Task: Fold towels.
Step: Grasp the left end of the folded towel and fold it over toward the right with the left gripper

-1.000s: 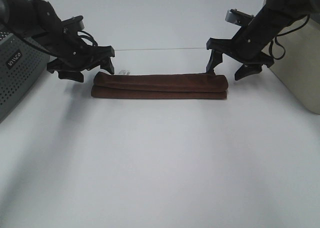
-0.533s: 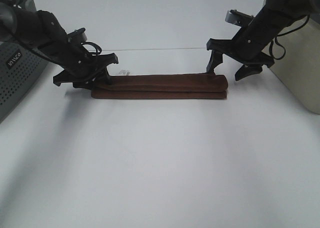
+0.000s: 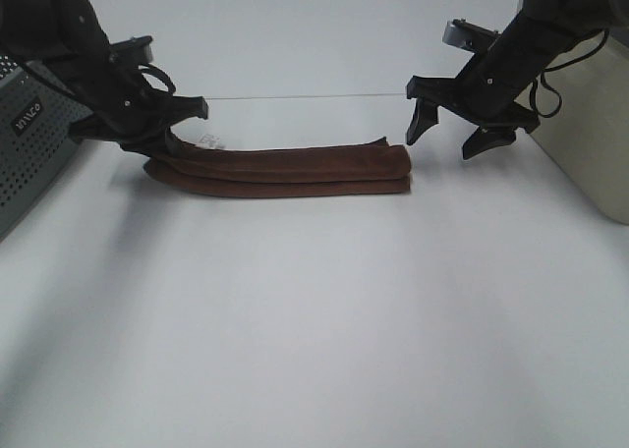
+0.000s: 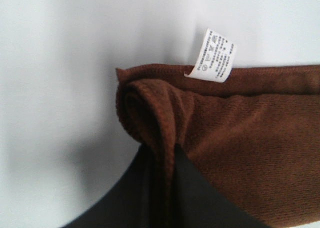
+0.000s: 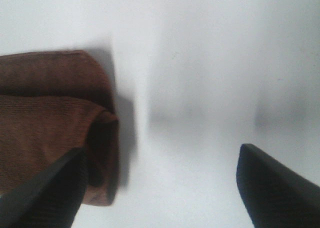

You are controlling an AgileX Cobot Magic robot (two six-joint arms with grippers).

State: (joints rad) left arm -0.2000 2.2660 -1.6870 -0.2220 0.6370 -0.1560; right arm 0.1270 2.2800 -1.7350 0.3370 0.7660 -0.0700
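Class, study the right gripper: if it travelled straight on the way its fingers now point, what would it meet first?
Probably the table, just past the towel. The open right gripper points down at bare table. One finger may catch the towel's end, but depth is unclear.

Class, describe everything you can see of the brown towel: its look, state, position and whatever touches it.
The towel is dark reddish-brown terry cloth, folded into a long narrow strip of stacked layers lying across the white table. A small white printed tag sticks out at its left end. The left gripper is shut on that end, bunching the layers. The open right gripper hovers near the other end, apparently not touching.
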